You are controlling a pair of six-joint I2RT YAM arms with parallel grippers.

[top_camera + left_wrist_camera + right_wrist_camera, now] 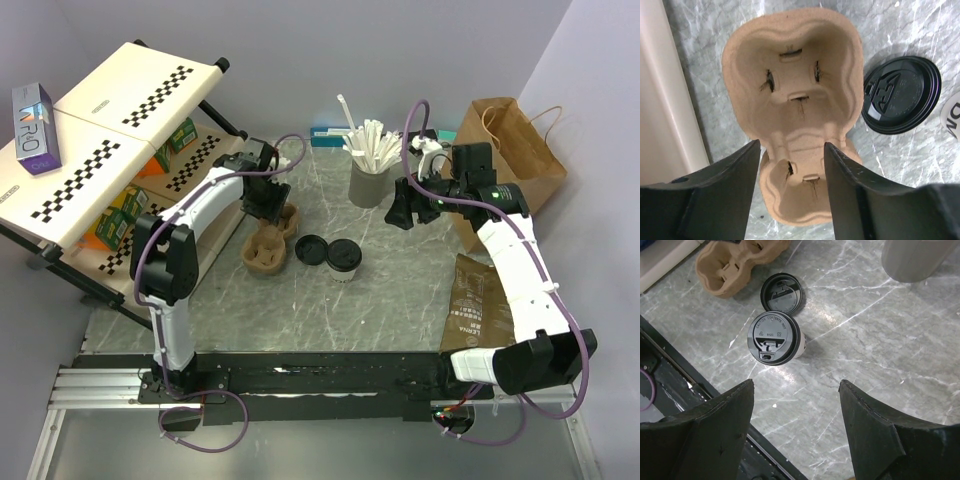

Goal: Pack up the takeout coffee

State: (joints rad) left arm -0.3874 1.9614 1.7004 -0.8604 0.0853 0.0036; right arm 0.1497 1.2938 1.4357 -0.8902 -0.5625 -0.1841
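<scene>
The takeout coffee cup [343,258] stands upright mid-table, white with a black lid on it; it also shows in the right wrist view [774,337]. A second black lid [311,249] lies flat just left of it and shows in both wrist views [901,95] [782,293]. The brown pulp carrier [270,240] lies left of that lid, its pockets empty. My left gripper [270,200] is open over the carrier's far end [795,100], fingers either side of it [791,150]. My right gripper [405,212] is open and empty, raised to the right of the cup [796,385].
A dark grey cup of white sticks [370,180] stands at the back middle. A brown paper bag [510,150] stands back right, with a brown pouch [478,300] lying in front of it. A slanted checkered shelf rack [110,150] with cartons fills the left side.
</scene>
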